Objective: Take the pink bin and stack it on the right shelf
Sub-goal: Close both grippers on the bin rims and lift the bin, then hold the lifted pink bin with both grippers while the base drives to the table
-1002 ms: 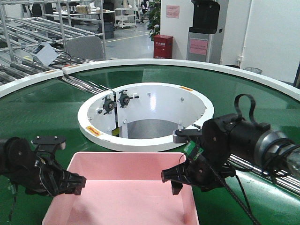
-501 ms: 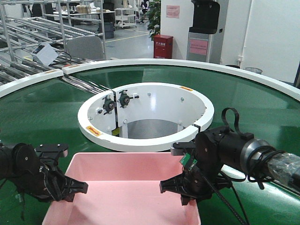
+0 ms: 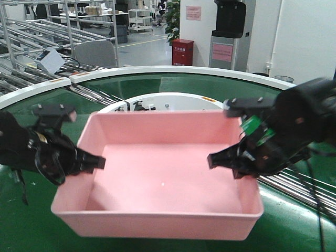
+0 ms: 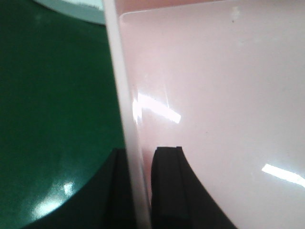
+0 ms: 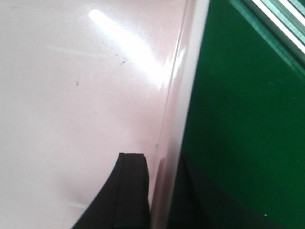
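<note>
Pink bin (image 3: 157, 173) over near edge of green belt (image 3: 37, 226), held by side walls between two arms. Left gripper (image 3: 97, 163) clamps left wall, one finger (image 4: 167, 191) inside, other outside; right gripper (image 3: 214, 160) pinches right wall same way. Bin hides most of white ring (image 3: 173, 96); dark arm bodies hard to read; wrist views cut off all but wall and belt. Versus half second ago: bin higher in view, whole rim visible, grippers raised with it
</note>
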Available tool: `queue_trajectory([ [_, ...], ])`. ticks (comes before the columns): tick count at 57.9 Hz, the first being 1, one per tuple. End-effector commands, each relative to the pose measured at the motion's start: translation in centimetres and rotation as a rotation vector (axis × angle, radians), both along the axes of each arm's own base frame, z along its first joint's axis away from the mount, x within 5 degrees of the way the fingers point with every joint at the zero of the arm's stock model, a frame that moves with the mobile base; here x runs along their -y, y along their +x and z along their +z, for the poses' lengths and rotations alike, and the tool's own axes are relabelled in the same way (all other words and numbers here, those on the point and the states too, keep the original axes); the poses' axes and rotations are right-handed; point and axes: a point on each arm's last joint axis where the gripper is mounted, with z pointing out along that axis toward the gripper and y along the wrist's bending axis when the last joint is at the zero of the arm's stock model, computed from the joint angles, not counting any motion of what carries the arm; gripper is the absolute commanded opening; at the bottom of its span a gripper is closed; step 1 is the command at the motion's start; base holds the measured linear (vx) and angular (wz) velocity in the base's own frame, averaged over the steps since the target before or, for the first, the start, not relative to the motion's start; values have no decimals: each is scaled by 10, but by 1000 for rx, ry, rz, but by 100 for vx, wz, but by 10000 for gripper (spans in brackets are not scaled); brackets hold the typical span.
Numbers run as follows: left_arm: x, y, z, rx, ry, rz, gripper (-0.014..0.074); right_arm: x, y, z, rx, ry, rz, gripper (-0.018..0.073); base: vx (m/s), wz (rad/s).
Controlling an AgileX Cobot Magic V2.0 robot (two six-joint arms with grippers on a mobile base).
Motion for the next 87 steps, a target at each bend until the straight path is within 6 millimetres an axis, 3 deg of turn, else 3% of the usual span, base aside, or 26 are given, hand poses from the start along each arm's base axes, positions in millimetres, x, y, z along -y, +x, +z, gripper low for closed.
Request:
queue_trajectory([
  [1, -3, -20, 54, 187, -71, -3, -3, 9, -20, 47, 192, 35, 24, -9, 0, 0],
  [10, -6, -30, 67, 209, -110, 21, -1, 13, -29, 57, 224, 48, 24, -9, 0, 0],
  [25, -2, -32, 67, 175, -179, 20, -1, 13, -29, 57, 217, 49, 23, -9, 0, 0],
  [87, -2, -32, 66, 170, -179, 20, -1, 12, -28, 55, 213, 46, 23, -9, -2, -3],
])
